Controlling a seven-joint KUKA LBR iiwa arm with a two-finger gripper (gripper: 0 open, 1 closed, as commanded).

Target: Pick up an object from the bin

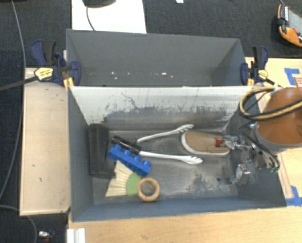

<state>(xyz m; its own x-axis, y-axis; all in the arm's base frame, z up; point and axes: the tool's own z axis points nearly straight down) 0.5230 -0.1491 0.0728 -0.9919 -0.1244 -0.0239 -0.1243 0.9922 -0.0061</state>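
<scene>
Gripper (240, 169), open or closed I cannot tell, hangs near bin's (265, 189) right wall beside shoe (206, 142); bare floor (201, 180) leftward.

Bin (156, 59): it held everything listed here.
Left end: a block (99, 151) stood by the left wall, with a toy brick (129, 160) touching its right side.
Front left: a tape roll (149, 189) lay before the toy brick, touching a small heap on its left.
Middle: tongs (171, 157) lay right of the toy brick.
Right: a shoe (206, 142) lay with one end between the tongs' tips; the tool (239, 173) was just right of it, nearer the front.
</scene>
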